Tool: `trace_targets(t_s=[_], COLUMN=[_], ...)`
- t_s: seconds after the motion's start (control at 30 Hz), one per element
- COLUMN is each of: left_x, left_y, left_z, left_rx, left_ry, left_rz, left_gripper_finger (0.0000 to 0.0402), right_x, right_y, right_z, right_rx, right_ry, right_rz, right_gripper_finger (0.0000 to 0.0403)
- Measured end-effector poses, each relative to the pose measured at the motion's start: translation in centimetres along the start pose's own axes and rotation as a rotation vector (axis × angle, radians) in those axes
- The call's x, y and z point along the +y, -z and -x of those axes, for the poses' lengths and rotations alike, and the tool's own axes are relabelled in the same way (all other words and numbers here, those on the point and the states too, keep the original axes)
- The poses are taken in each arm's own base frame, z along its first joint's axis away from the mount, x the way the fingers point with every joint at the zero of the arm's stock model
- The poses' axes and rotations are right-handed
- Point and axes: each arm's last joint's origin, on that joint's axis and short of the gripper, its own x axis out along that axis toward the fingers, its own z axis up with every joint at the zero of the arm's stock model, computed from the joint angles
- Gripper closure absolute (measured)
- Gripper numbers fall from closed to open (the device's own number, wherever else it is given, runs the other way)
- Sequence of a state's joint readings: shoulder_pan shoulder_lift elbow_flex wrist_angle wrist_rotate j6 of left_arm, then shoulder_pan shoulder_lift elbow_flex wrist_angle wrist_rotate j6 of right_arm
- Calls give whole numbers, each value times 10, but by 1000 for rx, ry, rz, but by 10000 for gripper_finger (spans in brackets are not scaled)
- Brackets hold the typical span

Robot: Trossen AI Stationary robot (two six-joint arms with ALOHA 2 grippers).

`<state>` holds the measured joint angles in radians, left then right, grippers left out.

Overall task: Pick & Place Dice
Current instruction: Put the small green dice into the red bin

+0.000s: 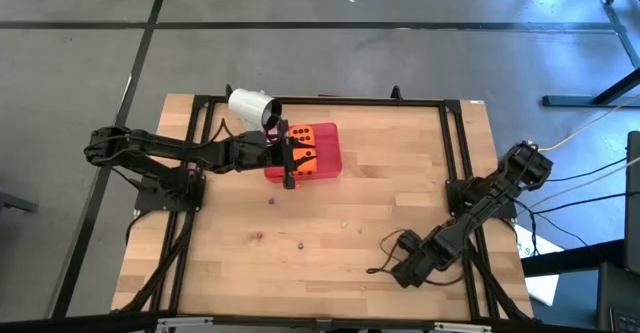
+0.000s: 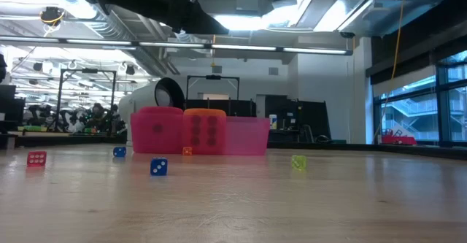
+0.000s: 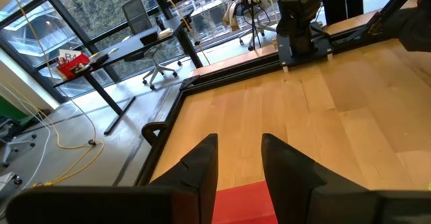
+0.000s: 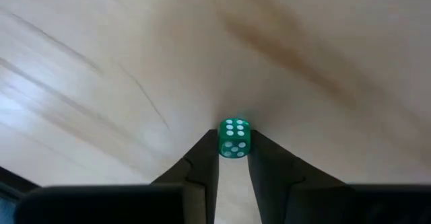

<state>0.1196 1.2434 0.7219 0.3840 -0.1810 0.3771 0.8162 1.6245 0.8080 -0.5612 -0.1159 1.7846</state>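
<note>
A flat red tray (image 1: pixel 325 163) on the table's far left half holds two orange dice (image 1: pixel 312 133) and a pinkish-red cube (image 2: pixel 157 130). A white cup (image 1: pixel 250 105) lies on its side just behind it. My left gripper (image 3: pixel 239 143) hovers level over the tray's left end, fingers narrowly apart and nothing between the tips; red (image 3: pixel 242 200) shows below them. My right gripper (image 4: pixel 234 150) points down near the table's front right (image 1: pixel 403 266), shut on a small green die (image 4: pixel 234 138). Small loose dice lie on the wood: red (image 2: pixel 36 158), blue (image 2: pixel 158 167), yellow-green (image 2: pixel 298 163). My right gripper pinches the small green die by two opposite faces (image 4: pixel 221 143) between its two fingertips (image 4: pixel 259 150). The fingers come from above, pointing down. A six-pip face looks toward the camera. Whether the die rests on the table or hangs just clear of it, I cannot tell.
A black frame (image 1: pixel 455 143) runs around the wooden tabletop. A loose dark cable (image 1: pixel 385 245) lies beside the right arm. Bare wood (image 1: pixel 400 193) stretches between the tray and the right arm. Another small blue die (image 2: pixel 119 152) sits in front of the tray's left end.
</note>
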Motion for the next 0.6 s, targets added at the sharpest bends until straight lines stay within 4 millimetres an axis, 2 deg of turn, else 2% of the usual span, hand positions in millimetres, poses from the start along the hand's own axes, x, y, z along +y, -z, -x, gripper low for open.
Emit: trace_targets(t_s=[0.27, 0.47, 0.6], left_x=[0, 0, 0], left_y=[0, 0, 0], left_z=[0, 0, 0], left_rx=[0, 0, 0], left_ry=[0, -1, 0], left_rz=[-2, -19, -38], left_gripper_finger=[295, 292, 295], right_x=[25, 29, 26], right_y=[-38, -92, -140], right_z=[25, 44, 58], right_rx=[-269, -696, -905], right_ry=[-96, 57, 230], right_rz=[232, 431, 520], right_gripper_finger=[332, 332, 332])
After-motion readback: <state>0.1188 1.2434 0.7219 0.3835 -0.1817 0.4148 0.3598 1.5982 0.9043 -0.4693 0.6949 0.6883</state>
